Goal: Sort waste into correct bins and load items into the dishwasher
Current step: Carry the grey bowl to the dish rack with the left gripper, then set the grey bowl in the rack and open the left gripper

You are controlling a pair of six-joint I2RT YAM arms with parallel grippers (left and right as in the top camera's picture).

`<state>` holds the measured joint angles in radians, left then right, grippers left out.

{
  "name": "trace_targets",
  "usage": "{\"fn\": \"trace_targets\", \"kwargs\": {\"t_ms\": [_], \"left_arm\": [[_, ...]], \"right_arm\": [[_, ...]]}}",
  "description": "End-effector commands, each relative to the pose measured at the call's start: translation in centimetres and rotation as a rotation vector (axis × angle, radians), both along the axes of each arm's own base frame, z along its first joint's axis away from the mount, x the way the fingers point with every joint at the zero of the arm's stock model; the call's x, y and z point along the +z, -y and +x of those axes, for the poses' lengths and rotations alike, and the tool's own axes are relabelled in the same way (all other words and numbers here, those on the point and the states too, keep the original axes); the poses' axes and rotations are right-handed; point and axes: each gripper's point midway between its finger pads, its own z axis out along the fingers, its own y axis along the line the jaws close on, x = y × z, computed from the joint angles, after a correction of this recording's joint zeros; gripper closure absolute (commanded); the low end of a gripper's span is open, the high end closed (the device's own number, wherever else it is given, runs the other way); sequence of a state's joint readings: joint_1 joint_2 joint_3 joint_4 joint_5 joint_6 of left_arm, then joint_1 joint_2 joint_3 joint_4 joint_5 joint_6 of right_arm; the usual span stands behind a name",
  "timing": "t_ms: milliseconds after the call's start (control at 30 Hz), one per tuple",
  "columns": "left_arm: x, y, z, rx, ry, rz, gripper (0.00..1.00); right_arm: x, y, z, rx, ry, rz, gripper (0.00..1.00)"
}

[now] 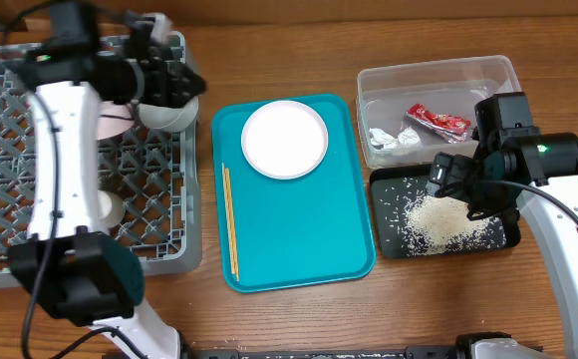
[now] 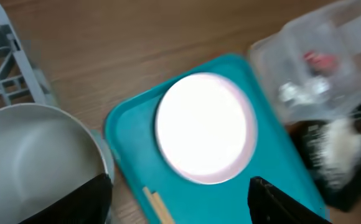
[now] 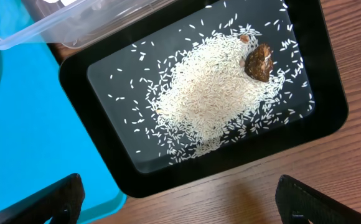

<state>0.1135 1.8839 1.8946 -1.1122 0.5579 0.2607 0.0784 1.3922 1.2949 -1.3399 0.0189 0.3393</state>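
Over the far right corner of the grey dish rack (image 1: 10,120), which fills the left end of the bench (image 1: 269,40), the left tool (image 2: 180,186) hangs with its fingers partly open. A grey-green bowl (image 2: 37,162) sits in that corner of the rack. Its rim is right against one finger and outside the gap; whether they touch I cannot tell. A small white cup (image 1: 110,207) stands deeper in the rack.

Mid-bench, the teal tray (image 1: 299,229) carries the white plate (image 1: 284,138) toward the far edge and the chopsticks (image 1: 230,224) along its left side.

By the right edge, the right tool (image 3: 179,183) hovers above the black tray (image 3: 330,99), fingers wide apart and gripping nothing. The rice (image 3: 211,99) and the brown scrap (image 3: 258,62) lie in the tray just ahead of the tool. Toward the far edge, the clear tub (image 1: 438,75) holds the red wrapper (image 1: 436,120) and the white napkin (image 1: 394,138).
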Motion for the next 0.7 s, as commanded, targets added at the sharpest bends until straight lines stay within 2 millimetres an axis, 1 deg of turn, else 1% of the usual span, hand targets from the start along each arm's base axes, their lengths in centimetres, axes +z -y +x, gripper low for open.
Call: {"fn": "trace_targets", "kwargs": {"t_ms": [0,133,267,333,367,400,433,500,600,633,667], "left_arm": [[-3.8,-2.4,1.0,0.123,-0.072,0.315,0.28],[-6.0,-3.5,1.3,0.215,-0.126,0.494,0.28],[-7.5,-3.6,1.5,0.241,-0.163,0.522,0.28],[-8.3,-3.5,1.5,0.244,-0.184,0.517,0.31],[-8.9,-3.5,1.5,0.24,-0.198,0.519,0.36],[-9.1,-3.4,1.4,0.238,-0.206,0.516,0.49],[-9.2,-3.5,1.3,0.239,-0.211,0.516,0.57],[-9.1,-3.4,1.3,0.238,-0.211,0.514,0.75],[-9.0,-3.0,1.4,0.229,-0.207,0.492,0.92],[-8.9,-2.8,1.3,0.226,-0.207,0.483,0.96],[-8.8,-2.7,1.3,0.222,-0.205,0.473,0.96]], "right_arm": [[0.5,0.2,0.2,-0.009,0.02,-0.01,0.0],[0.5,0.2,0.2,-0.009,0.02,-0.01,0.0],[0.5,0.2,0.2,-0.009,0.021,-0.01,0.0],[0.5,0.2,0.2,-0.009,0.02,-0.01,0.0],[0.5,0.2,0.2,-0.009,0.02,-0.01,0.0],[0.5,0.2,0.2,-0.009,0.02,-0.01,0.0],[0.5,0.2,0.2,-0.009,0.02,-0.01,0.0],[0.5,0.2,0.2,-0.009,0.02,-0.01,0.0],[0.5,0.2,0.2,-0.009,0.02,-0.01,0.0],[0.5,0.2,0.2,-0.009,0.02,-0.01,0.0],[0.5,0.2,0.1,-0.009,0.019,-0.01,0.0]]}}
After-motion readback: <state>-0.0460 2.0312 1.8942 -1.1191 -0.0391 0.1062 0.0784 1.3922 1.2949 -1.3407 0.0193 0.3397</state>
